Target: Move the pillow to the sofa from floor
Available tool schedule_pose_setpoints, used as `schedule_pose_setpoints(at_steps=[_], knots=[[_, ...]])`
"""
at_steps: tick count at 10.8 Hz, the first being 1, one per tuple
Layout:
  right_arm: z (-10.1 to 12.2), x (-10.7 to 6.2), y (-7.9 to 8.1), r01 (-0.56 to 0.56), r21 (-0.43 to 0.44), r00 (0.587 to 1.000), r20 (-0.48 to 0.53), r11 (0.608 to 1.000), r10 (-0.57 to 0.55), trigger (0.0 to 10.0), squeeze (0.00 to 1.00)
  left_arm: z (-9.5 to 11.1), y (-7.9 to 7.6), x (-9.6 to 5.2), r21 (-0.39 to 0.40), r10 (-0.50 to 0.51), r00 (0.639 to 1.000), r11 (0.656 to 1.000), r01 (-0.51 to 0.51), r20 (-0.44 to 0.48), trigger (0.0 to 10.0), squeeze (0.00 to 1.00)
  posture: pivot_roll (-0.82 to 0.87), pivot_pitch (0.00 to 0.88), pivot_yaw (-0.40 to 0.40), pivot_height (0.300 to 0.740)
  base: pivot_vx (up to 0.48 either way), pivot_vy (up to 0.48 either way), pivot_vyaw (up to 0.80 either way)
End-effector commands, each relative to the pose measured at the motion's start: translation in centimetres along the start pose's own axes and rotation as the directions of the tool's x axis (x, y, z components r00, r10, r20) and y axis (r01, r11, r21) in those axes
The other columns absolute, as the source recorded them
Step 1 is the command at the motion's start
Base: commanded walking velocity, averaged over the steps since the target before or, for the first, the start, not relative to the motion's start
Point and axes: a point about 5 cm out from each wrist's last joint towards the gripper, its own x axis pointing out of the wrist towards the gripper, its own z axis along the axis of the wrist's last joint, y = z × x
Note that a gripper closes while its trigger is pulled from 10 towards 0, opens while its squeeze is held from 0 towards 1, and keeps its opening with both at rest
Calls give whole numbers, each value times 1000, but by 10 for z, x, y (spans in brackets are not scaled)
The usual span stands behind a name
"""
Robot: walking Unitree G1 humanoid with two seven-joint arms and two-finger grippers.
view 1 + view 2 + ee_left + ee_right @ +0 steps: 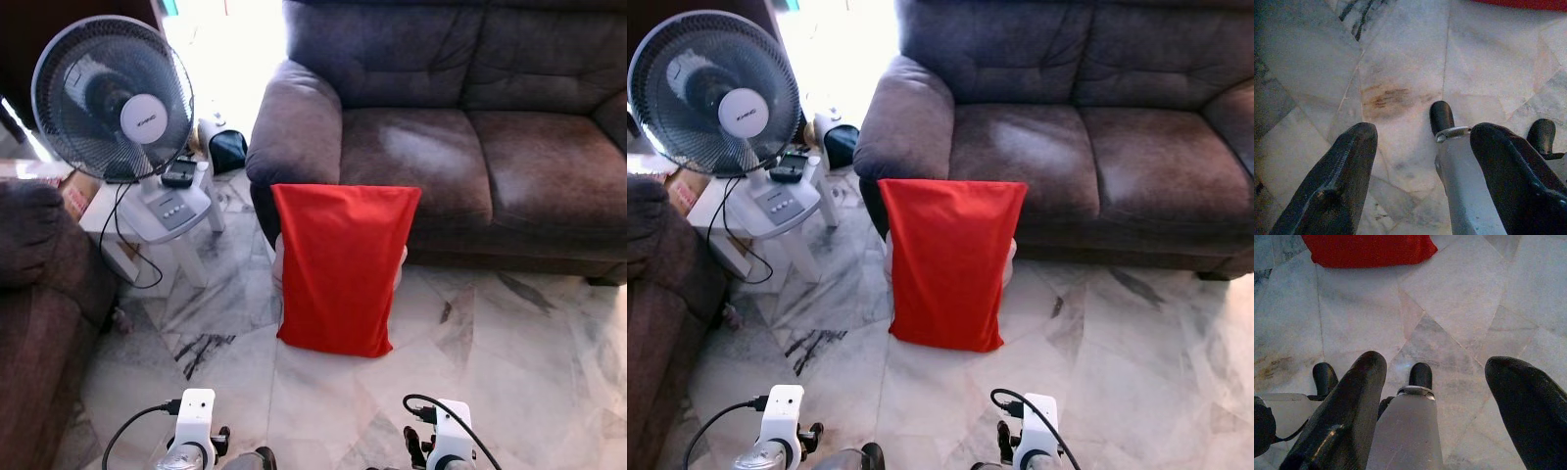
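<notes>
A red pillow (338,269) stands upright on the marble floor, leaning against the front of the dark brown sofa (460,147) below its left seat cushion. Both arms hang low near me, well short of the pillow. My left gripper (1422,164) is open over bare tiles, with a strip of the pillow (1528,4) at the far edge of its view. My right gripper (1437,396) is open too, nothing between its fingers, and the pillow's lower edge (1369,249) lies ahead of it. The sofa seat holds nothing.
A standing fan (113,98) rests on a white stool (167,211) to the left, its cable trailing to the floor. A second brown sofa (39,294) borders the left side. A dark bag (227,149) sits beside the sofa arm. Open floor (509,343) lies to the right.
</notes>
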Motion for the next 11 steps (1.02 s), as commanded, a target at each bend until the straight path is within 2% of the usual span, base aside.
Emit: schedule_pose_setpoints(at_steps=[1,2,11], knots=[[-5,-1,-2,8,7,1000,-17,1000,-8,10000,0,-6,0,-1,9,0,1000,1000,0,-31,10000,0,27,73,3,740,0,0,0],[-6,-1,-1,8,10,1000,-17,1000,-8,10000,0,-5,1,0,10,-1,999,1000,1,-32,10000,0,27,70,3,740,0,0,0],[-5,-1,-2,17,3,1000,-19,1000,-17,10000,0,-5,4,-1,-1,11,999,1000,-11,-32,10000,0,33,92,-5,740,259,0,0]])
